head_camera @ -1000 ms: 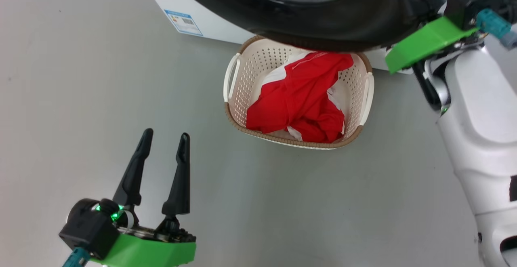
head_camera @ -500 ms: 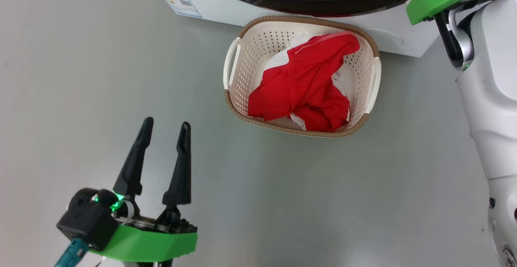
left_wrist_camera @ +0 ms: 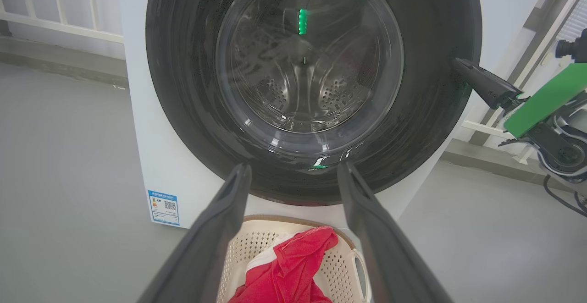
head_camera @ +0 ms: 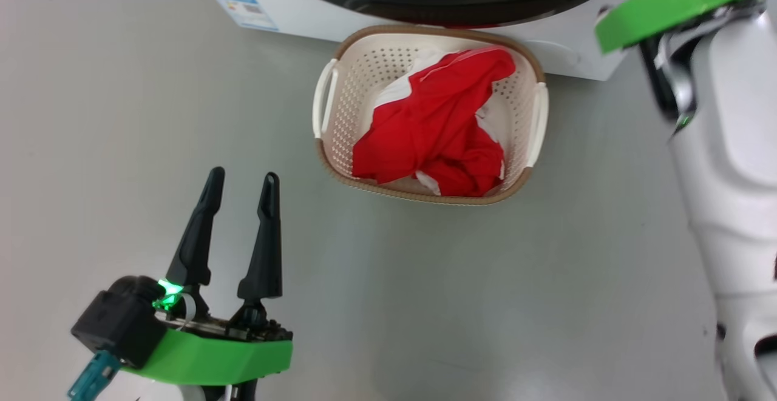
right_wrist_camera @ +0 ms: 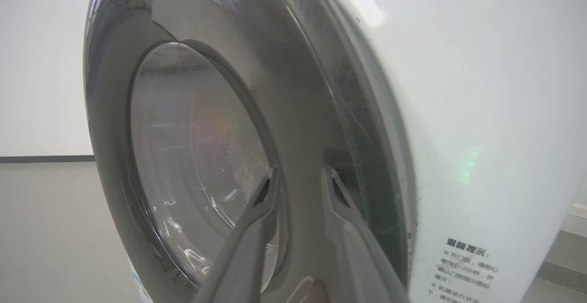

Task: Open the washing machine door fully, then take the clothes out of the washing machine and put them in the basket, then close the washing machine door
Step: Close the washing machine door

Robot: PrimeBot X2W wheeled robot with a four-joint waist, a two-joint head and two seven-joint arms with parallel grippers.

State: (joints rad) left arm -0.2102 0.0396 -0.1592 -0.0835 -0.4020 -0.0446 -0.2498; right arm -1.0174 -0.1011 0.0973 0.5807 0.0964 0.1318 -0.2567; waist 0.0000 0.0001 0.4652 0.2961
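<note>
Basket (head_camera: 358, 85) holds crumpled red-and-white clothes (head_camera: 431, 137) beside the washing machine (head_camera: 303, 16).

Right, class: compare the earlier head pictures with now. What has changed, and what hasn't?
The door, which hung out over the basket, has swung in against the machine and looks shut. The right gripper sits at its rim, fingers slightly apart. The basket, red garment and open left gripper stayed put; the camera shifted a little.

Washing machine door (left_wrist_camera: 309, 60) shut above the basket (left_wrist_camera: 257, 248) holding red clothes (left_wrist_camera: 289, 271)
</note>
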